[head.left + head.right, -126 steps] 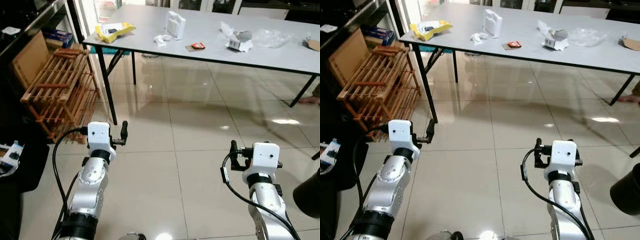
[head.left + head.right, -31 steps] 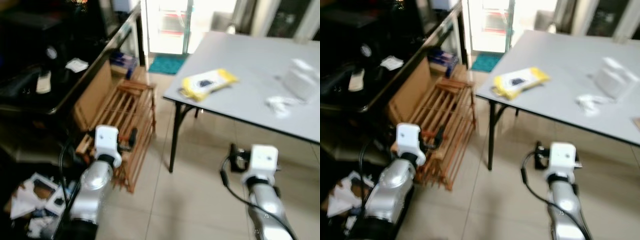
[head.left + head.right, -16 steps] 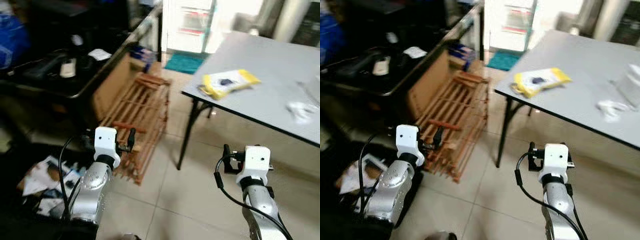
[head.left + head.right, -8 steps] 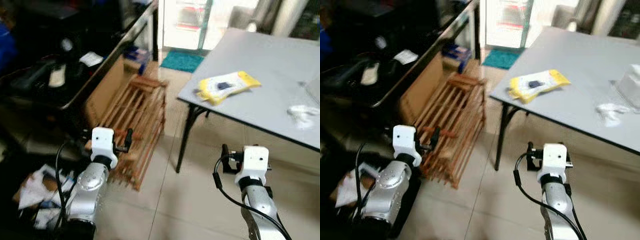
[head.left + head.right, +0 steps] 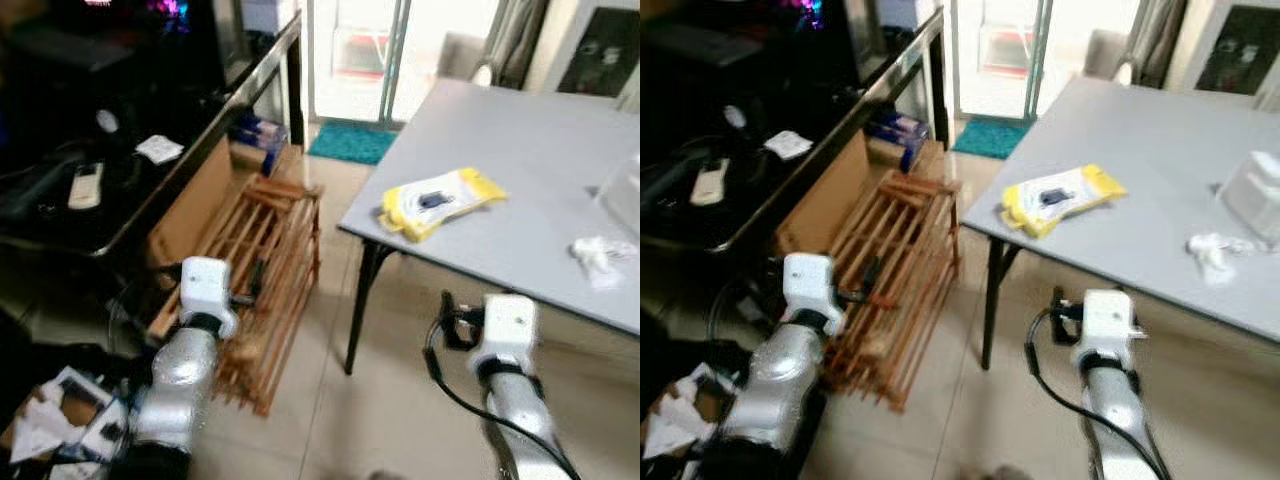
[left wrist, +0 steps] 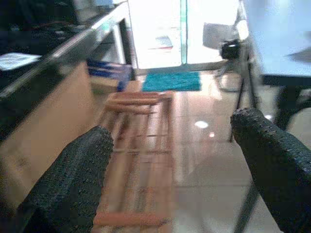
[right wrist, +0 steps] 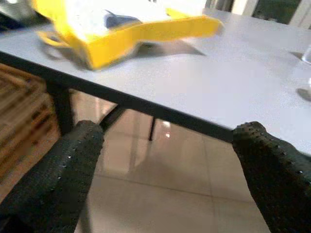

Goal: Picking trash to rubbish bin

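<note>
Approaching the grey table (image 5: 520,150); yellow packet (image 5: 440,198) is sitting near its corner, centre-right of frame, crumpled white scrap (image 5: 598,256) at far right. Best to square up first, then bring the right gripper (image 7: 165,160) in above the table edge. Both arms are hanging low with forearms forward; right and left gripper (image 6: 170,160) fingers are spread, empty.

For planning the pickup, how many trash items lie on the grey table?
3: yellow packet near the table's corner, crumpled white paper farther right, white container behind it. More may lie beyond the picture's edge.
</note>
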